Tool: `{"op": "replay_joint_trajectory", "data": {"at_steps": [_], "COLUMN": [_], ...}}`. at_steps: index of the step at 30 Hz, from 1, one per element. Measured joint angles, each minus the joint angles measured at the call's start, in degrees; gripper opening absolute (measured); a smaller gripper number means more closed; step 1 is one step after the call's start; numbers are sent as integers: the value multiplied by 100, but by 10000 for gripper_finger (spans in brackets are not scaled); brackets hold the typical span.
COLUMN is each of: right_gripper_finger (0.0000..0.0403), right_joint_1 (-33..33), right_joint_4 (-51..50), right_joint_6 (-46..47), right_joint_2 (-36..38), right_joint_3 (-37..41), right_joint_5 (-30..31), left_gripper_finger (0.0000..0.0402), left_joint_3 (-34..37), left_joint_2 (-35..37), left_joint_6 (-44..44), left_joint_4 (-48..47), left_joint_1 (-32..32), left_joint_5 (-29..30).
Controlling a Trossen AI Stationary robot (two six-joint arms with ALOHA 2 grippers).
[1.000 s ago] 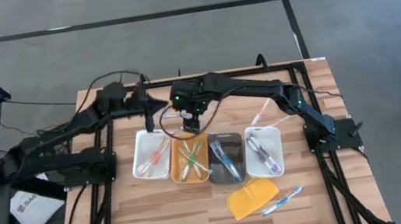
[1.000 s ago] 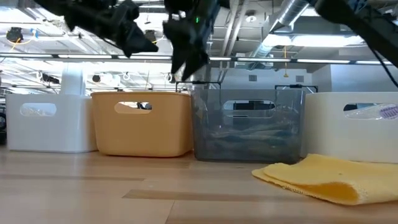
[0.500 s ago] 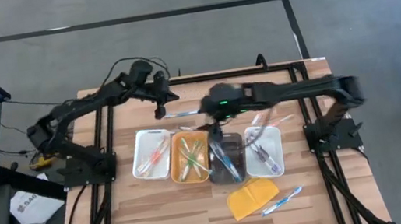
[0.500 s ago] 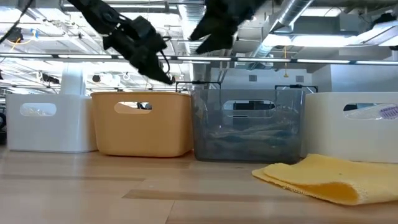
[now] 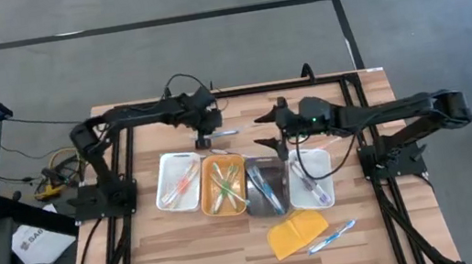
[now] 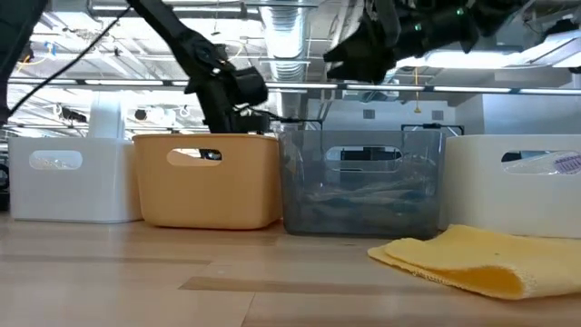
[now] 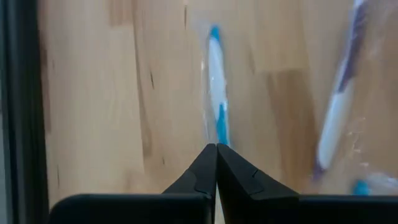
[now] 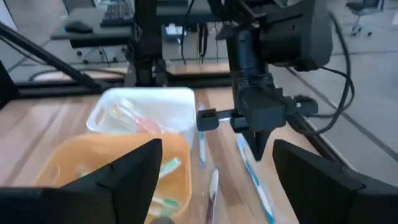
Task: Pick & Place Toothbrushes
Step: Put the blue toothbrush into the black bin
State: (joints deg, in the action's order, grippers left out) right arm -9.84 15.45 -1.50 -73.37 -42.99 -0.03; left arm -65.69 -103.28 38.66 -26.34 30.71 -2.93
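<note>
Several toothbrushes lie loose on the wood behind the trays, among them a blue-and-white toothbrush (image 5: 223, 134) (image 7: 214, 81) and a white-and-purple one (image 7: 339, 106). Others lie in the white tray (image 5: 163, 176), the orange tray (image 5: 207, 193), the grey tray (image 5: 256, 205) and the right white tray (image 5: 293, 190). My left gripper (image 5: 204, 140) (image 7: 216, 149) is shut and points steeply down, its tips just short of the blue-and-white brush's near end; I see no touch. My right gripper (image 5: 265, 131) (image 8: 217, 186) stands open, nearly level, above the far ends of the grey and right white trays.
A yellow pad (image 5: 296, 233) and one more toothbrush (image 5: 332, 236) lie near the table's front edge. Black frame rails (image 5: 258, 89) run along the table's far edge and sides. The trays stand side by side in a row across the middle.
My left gripper has gone right and down toward the loose toothbrushes behind the trays, tipping from near level to steeply down, still shut. My right gripper has drawn back from over the orange tray toward the table's right, tipping from pointing down to nearly level.
</note>
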Motion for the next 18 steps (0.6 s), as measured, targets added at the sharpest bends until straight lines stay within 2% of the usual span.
{"op": "replay_joint_trajectory", "data": {"at_steps": [2,4,9,13,18], "right_gripper_finger": [302,302,302,302,302], "right_joint_1": [-51,-97,-160,-154,-159], "right_joint_4": [9,31,88,137,191], "right_joint_6": [-2,0,30,47,69], "right_joint_2": [-71,-200,-468,-575,-569], "right_joint_3": [67,105,117,121,115], "right_joint_5": [-18,-17,-249,-462,-463], "left_gripper_finger": [4,13,72,126,149], "left_joint_3": [-204,-389,-707,-722,-725], "left_joint_2": [-144,-245,-521,-577,-635], "left_joint_6": [-11,-57,-473,-298,-141], "left_joint_4": [-293,-344,-657,-618,-587], "left_joint_1": [-109,-150,-104,-79,-65], "left_joint_5": [377,444,-18,-254,-325]}}
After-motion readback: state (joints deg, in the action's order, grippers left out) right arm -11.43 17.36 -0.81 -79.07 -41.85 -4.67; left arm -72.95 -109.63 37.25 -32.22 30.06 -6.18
